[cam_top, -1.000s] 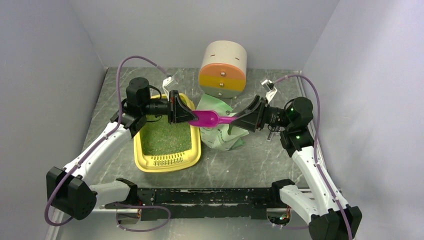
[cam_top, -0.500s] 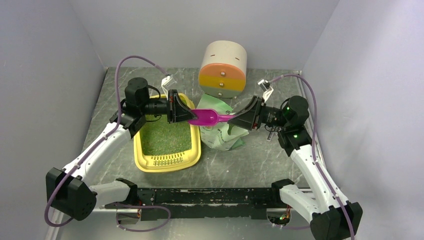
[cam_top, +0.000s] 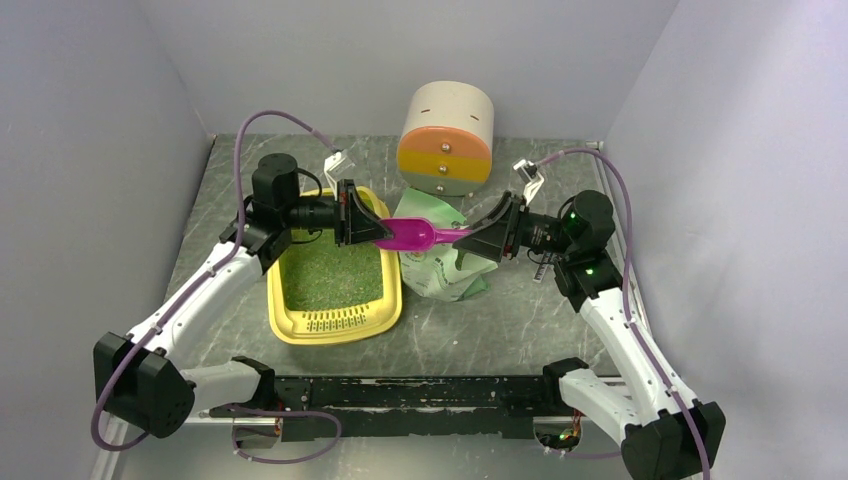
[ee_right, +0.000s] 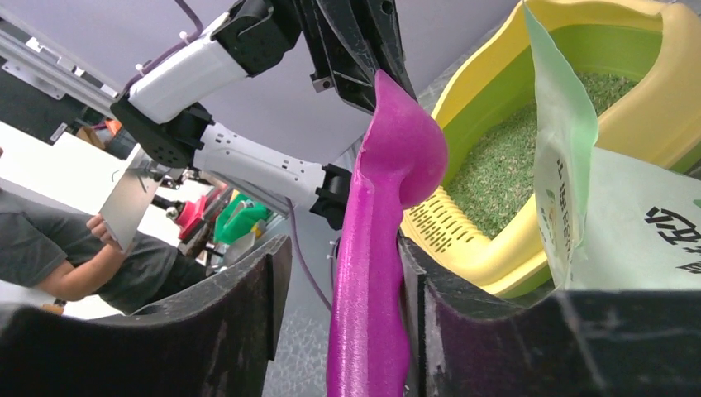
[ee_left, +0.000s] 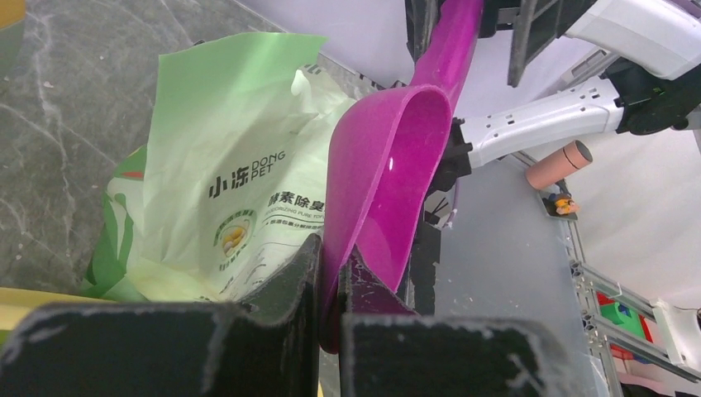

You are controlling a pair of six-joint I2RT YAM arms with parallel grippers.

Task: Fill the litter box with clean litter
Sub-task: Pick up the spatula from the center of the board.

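My left gripper [ee_left: 331,277] is clenched on the scoop's [ee_left: 388,165] bowl rim; the right gripper [ee_right: 347,256] is released, with a gap beside the handle. The scoop hangs between the bag [cam_top: 448,275] and the box [cam_top: 335,335] edge. Litter [cam_top: 330,270] covers the box floor; my fingers hide the scoop tip

Fig.: bright, even overhead light; soft shadows on worktop [cam_top: 500,330]. Wrist cams: foreground blurred, litter [ee_right: 496,165] sharp, bg overexposed, glint on scoop [ee_left: 388,169].
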